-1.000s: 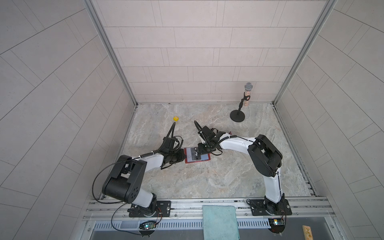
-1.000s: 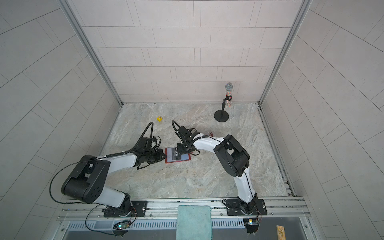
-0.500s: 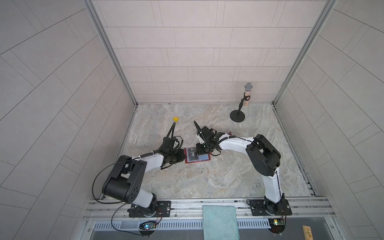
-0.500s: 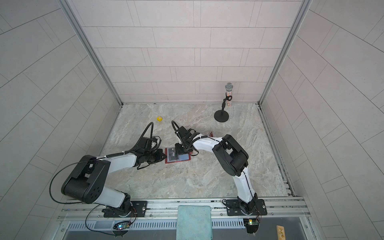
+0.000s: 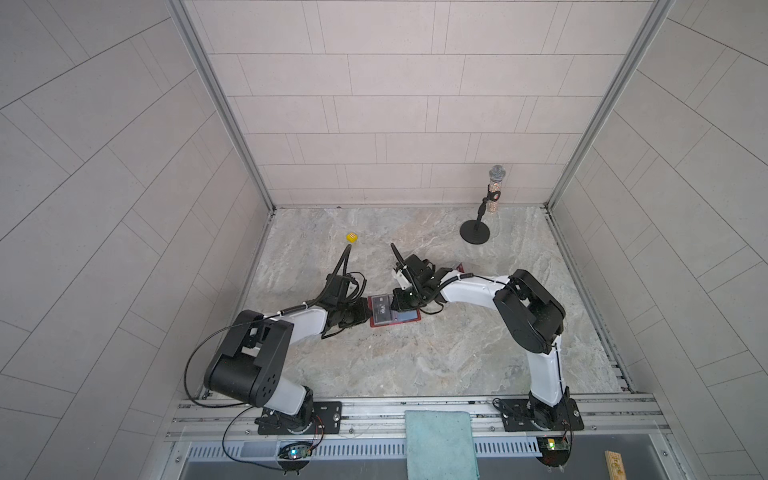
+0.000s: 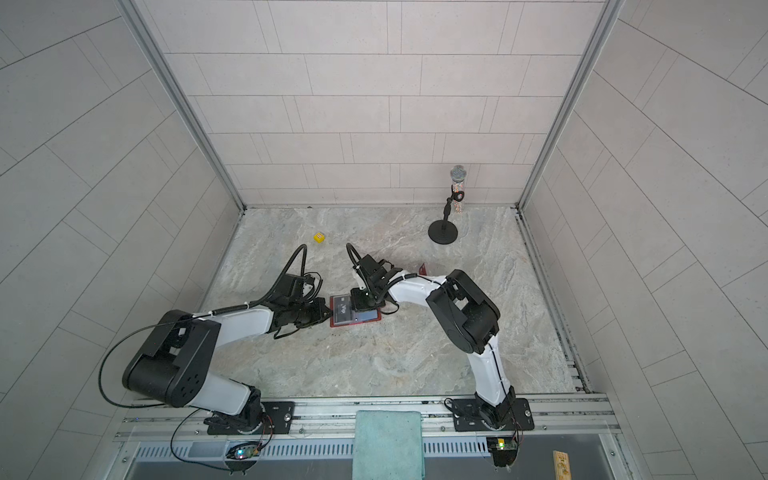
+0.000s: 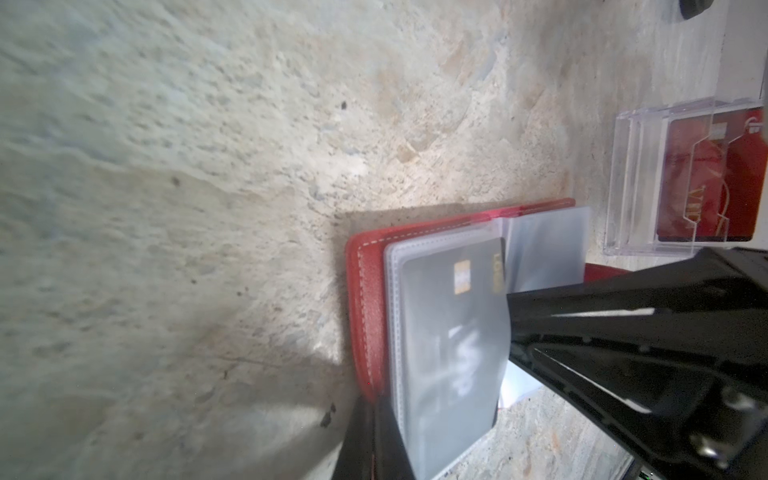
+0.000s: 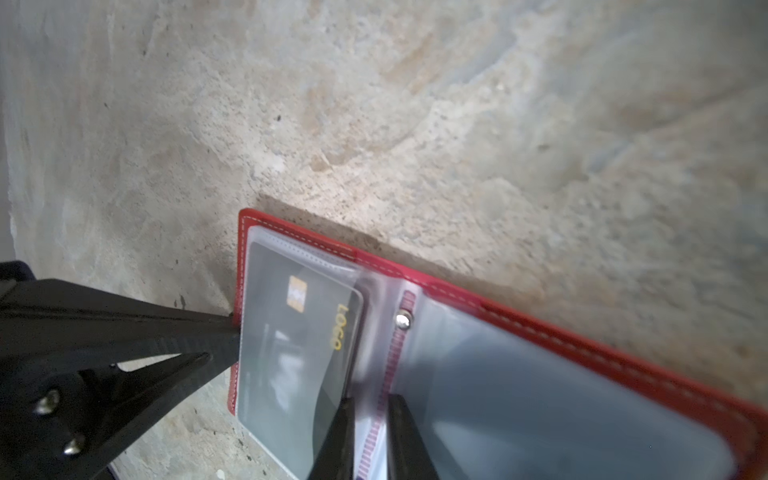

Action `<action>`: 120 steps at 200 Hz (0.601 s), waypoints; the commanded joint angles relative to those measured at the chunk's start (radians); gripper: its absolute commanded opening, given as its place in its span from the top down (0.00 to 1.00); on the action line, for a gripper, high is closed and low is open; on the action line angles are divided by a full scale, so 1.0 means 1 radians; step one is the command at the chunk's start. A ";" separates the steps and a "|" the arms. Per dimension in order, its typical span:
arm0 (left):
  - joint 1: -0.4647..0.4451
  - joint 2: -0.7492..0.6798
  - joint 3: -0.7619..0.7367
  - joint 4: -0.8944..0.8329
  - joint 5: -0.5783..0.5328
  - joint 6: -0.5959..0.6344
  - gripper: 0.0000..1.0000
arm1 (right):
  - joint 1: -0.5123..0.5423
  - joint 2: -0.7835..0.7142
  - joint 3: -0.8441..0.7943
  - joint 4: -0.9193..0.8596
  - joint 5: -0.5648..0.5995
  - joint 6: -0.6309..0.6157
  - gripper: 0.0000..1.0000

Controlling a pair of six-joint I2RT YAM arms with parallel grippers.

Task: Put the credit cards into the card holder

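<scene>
The red card holder (image 5: 409,318) lies open on the marble table in both top views. A black credit card (image 5: 382,308) with white "Vip" lettering sits inside its left clear sleeve (image 8: 299,345). My left gripper (image 5: 368,312) is shut on the holder's left cover edge (image 7: 365,291). My right gripper (image 5: 401,303) hovers low over the holder's middle. Its jaws stand slightly apart astride the sleeves' binding, and its fingers (image 8: 336,436) grip nothing. In the left wrist view the card (image 7: 449,332) shows through the sleeve beside the right gripper's fingers (image 7: 623,324).
A clear acrylic stand (image 7: 685,178) with a red card in it stands just behind the right wrist (image 5: 459,267). A yellow cube (image 5: 352,237) lies at the back left and a microphone on a round base (image 5: 476,235) at the back right. A teal cloth (image 5: 438,444) hangs at the front rail.
My right gripper has shifted slightly left over the holder and its jaws have parted a little. The left arm has not moved.
</scene>
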 commanded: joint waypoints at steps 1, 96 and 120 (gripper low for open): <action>0.000 -0.020 0.025 -0.041 0.018 0.023 1.00 | 0.011 -0.077 -0.007 -0.050 0.062 -0.031 0.76; 0.000 -0.081 0.068 -0.139 -0.016 0.056 1.00 | -0.011 -0.176 -0.012 -0.252 0.360 -0.129 0.61; -0.002 -0.089 0.075 -0.150 -0.017 0.054 1.00 | -0.012 -0.153 0.001 -0.275 0.364 -0.139 0.60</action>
